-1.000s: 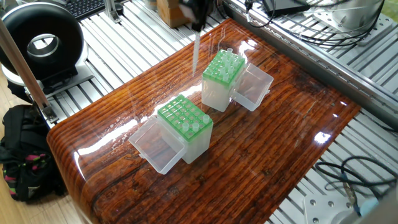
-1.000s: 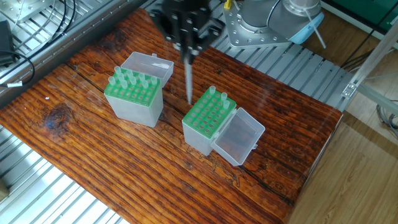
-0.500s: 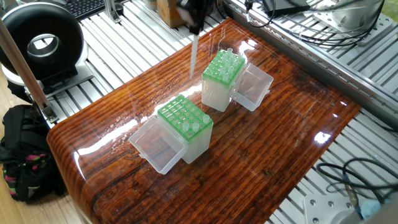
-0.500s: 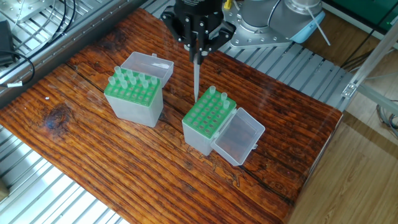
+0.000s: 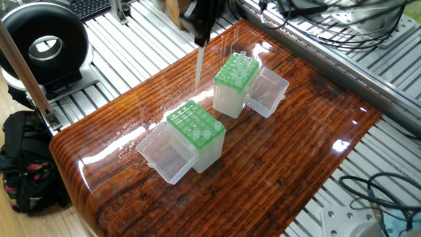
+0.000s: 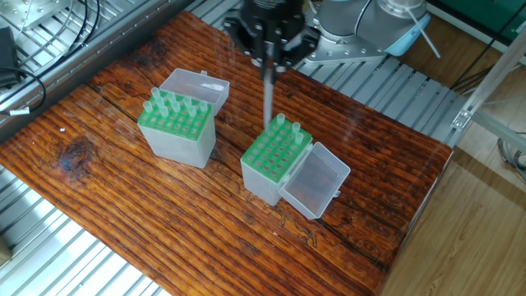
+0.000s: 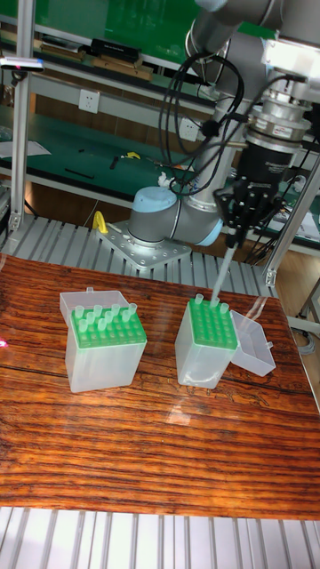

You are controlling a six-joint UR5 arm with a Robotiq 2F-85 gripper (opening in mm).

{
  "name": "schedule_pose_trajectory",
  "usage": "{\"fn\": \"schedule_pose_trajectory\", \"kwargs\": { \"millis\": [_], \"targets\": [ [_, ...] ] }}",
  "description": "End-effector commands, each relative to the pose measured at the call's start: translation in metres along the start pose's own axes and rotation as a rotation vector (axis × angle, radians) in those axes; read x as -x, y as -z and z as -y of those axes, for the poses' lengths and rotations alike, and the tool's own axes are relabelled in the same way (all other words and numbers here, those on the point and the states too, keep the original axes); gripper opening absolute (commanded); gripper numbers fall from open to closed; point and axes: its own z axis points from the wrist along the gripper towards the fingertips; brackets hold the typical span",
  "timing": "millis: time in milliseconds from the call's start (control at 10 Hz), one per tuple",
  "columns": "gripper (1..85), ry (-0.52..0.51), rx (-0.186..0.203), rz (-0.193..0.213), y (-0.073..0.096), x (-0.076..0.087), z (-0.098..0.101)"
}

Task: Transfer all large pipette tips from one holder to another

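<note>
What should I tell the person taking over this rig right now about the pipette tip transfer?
Gripper: shut on one large pipette tip, held upright in the air above the receiving rack.
Receiving rack: a few tips stand along one edge, the other holes look empty; its clear lid is open.
Source rack: about two rows of tips remain; exact count unclear.
Done: a few tips moved.
Left: seat the held tip, then transfer the rest.
</note>
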Motion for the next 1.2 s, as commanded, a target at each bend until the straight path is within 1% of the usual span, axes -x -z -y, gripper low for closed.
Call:
{"fn": "schedule_pose_trajectory", "kwargs": {
  "millis": [0,100,200,300,400,500,700,900,1100],
  "targets": [
    [11.3,-0.065,0.021,0.032,-0.010,0.000,-0.043],
    [11.0,-0.068,0.017,0.038,-0.012,0.001,-0.046],
    [11.0,-0.066,0.015,0.042,-0.013,0.003,-0.044],
    [11.0,-0.063,0.014,0.050,-0.013,0.006,-0.043],
    [11.0,-0.067,0.017,0.066,-0.013,0.012,-0.043],
    [11.0,-0.072,0.017,0.071,-0.015,0.015,-0.043],
    [11.0,-0.071,0.005,0.068,-0.018,0.016,-0.039],
    [10.7,-0.070,-0.001,0.058,-0.021,0.014,-0.035],
    [10.7,-0.062,-0.001,0.058,-0.026,0.012,-0.030]
  ]
}}
